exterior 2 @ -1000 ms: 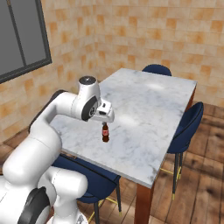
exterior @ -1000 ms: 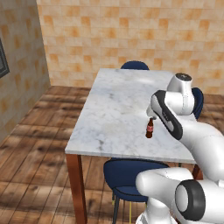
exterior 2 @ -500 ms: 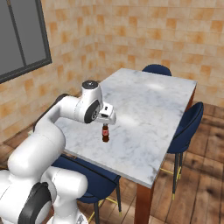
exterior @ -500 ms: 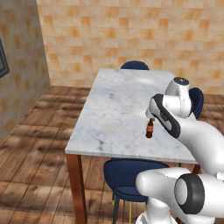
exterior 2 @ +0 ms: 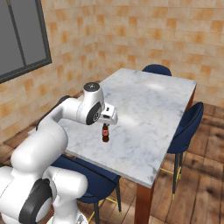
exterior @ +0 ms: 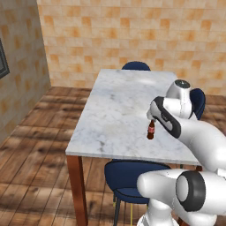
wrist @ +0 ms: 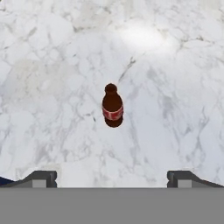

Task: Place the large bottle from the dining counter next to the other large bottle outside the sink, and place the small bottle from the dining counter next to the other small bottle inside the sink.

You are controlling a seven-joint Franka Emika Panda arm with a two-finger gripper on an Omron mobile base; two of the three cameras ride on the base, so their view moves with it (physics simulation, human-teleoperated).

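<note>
- small bottle stands upright on the dining counter, near its front edge
- tool hangs above it, jaws wide open, empty
- looks light, glassy, probably slippery and tippy; I'd grab the labelled body

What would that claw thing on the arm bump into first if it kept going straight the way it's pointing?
Most likely the small bottle: the open end effector looks down with the bottle centred between its tips. The bottle stands upright on the dining counter, which comes next. How far off the bottle is remains hard to judge.
</note>
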